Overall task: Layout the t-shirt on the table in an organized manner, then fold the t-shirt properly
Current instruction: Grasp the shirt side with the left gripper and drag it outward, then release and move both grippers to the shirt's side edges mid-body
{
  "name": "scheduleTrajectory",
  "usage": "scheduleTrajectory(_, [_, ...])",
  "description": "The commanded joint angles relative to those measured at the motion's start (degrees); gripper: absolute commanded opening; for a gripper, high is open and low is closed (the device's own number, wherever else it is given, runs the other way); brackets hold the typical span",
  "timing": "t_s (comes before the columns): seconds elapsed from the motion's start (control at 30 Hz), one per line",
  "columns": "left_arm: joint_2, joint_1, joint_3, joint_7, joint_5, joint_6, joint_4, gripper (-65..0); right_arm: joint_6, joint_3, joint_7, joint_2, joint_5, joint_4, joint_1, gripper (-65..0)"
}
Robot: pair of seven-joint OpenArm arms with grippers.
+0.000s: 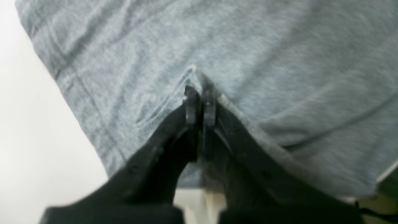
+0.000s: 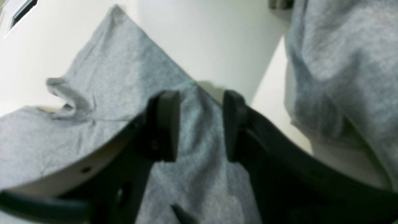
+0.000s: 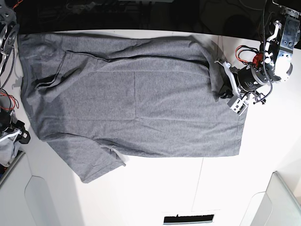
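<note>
The dark-grey t-shirt (image 3: 136,94) lies spread flat over the white table (image 3: 188,188), collar end to the left and hem to the right. At the hem on the right, my left gripper (image 3: 222,89) is shut on a pinched-up ridge of the t-shirt (image 1: 279,62); in the left wrist view its tips (image 1: 200,96) meet with the fabric puckered between them. My right gripper (image 3: 18,134) is at the table's left edge beside a sleeve. Its jaws stand apart in the right wrist view (image 2: 201,124), and t-shirt fabric (image 2: 124,77) shows through the gap.
A paler grey cloth bundle (image 2: 342,77) hangs close on the right in the right wrist view, and in the base view the bundle (image 3: 7,150) is at the left edge. Light grey bins sit at the front left (image 3: 28,197) and front right (image 3: 280,202).
</note>
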Motion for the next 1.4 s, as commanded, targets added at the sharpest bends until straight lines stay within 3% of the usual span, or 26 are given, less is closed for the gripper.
scheduleTrajectory(0.0, [-0.9,0.9,-0.8,-0.6,-0.5,0.1,2.0,-65.0,0.3,0.2,1.1,1.3,0.9,1.1,1.5,-41.8])
scheduleTrajectory(0.1, [-1.0,4.3,-3.0,0.1,-0.5,2.9,5.4,-65.0,0.3,0.2,1.4,1.3,0.9,1.1,1.5,-41.8])
scheduleTrajectory(0.47, [-0.7,12.9,-14.4,0.1,-0.7,3.1,9.0,-65.0,0.3,0.2,1.8,1.3,1.0,1.1,1.5,-41.8])
scheduleTrajectory(0.6, [-0.6,15.2,-15.6,0.1,-0.9,3.1,8.9,-53.7,0.3,0.2,1.8,1.3,1.0,1.1,1.5,-41.8])
scheduleTrajectory(0.67, [-0.1,16.8,-15.8,0.1,-0.8,4.8,8.9,-49.4,0.3,0.2,1.8,1.3,1.0,1.1,1.5,-41.8])
scheduleTrajectory(0.97, [4.9,18.8,-22.2,-1.1,1.0,10.0,8.9,-48.2,0.3,0.2,2.2,1.3,2.3,1.1,1.5,-41.8])
scheduleTrajectory(1.03, [4.9,18.8,-25.5,-2.1,0.8,9.9,9.0,-48.2,0.3,0.2,2.2,1.3,2.3,1.1,1.5,-41.4])
scheduleTrajectory(1.13, [4.8,18.2,-29.2,-2.3,-2.3,7.4,9.0,-48.0,0.3,0.2,2.3,1.4,2.3,1.1,1.6,-32.0])
scheduleTrajectory(1.2, [4.6,18.2,-30.3,-2.3,-5.7,3.8,9.0,-41.6,0.3,0.2,2.8,1.3,2.3,1.1,1.5,-26.4])
scheduleTrajectory(1.3, [4.5,18.2,-30.3,-2.8,-9.6,1.0,9.0,-29.8,0.3,0.2,4.3,1.3,2.2,1.1,1.6,-25.7])
scheduleTrajectory(1.37, [4.5,18.2,-30.3,-4.1,-10.3,1.0,9.0,-29.1,0.2,0.2,4.7,1.3,1.4,1.0,1.7,-25.7])
